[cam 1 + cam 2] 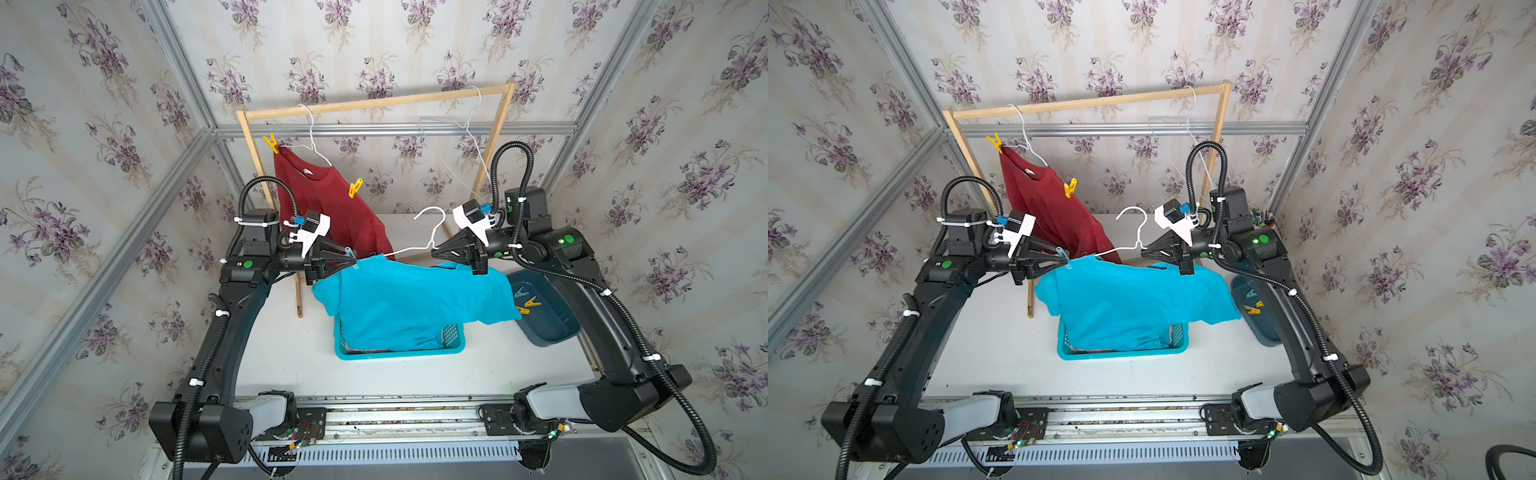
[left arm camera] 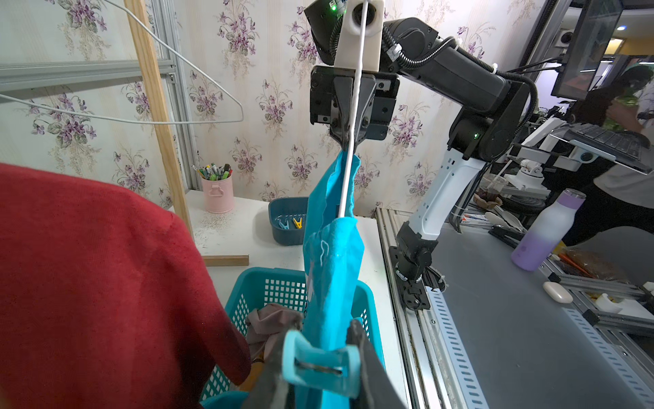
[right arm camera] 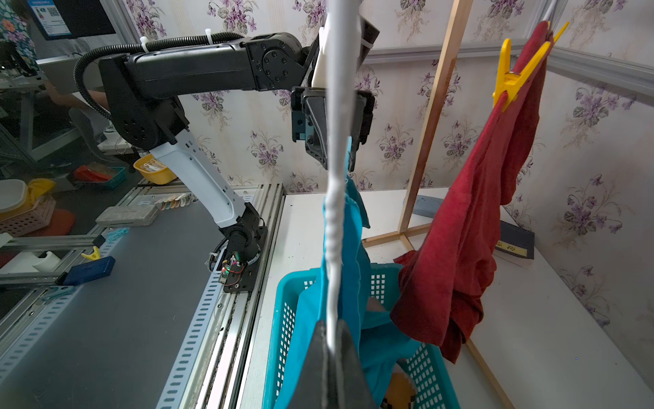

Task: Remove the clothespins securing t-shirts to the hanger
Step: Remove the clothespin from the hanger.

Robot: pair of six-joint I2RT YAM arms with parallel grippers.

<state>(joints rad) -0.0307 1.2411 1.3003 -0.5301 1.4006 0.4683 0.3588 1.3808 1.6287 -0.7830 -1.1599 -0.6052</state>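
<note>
Left fingers [image 2: 375, 375] pinching light-blue pin [image 2: 320, 366] clipped at shoulder of turquoise shirt [image 1: 415, 303]; right fingers [image 3: 315, 368] pressed together on wire of white hanger [image 3: 335, 106] carrying that shirt; shirt's lower part drapes into teal basket [image 1: 399, 353] on counter [image 1: 291, 365]; red shirt [image 1: 332, 199] hangs from wooden rack [image 1: 374, 102], yellow pin [image 1: 271, 143] at one shoulder, second yellow pin [image 1: 355, 188] at other; loose pins [image 1: 525, 301] lie in dark bin [image 1: 548, 324].

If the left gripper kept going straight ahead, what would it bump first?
The left gripper would push into the light blue clothespin between its fingers, then the turquoise t-shirt; beyond, probably the right gripper.
</note>
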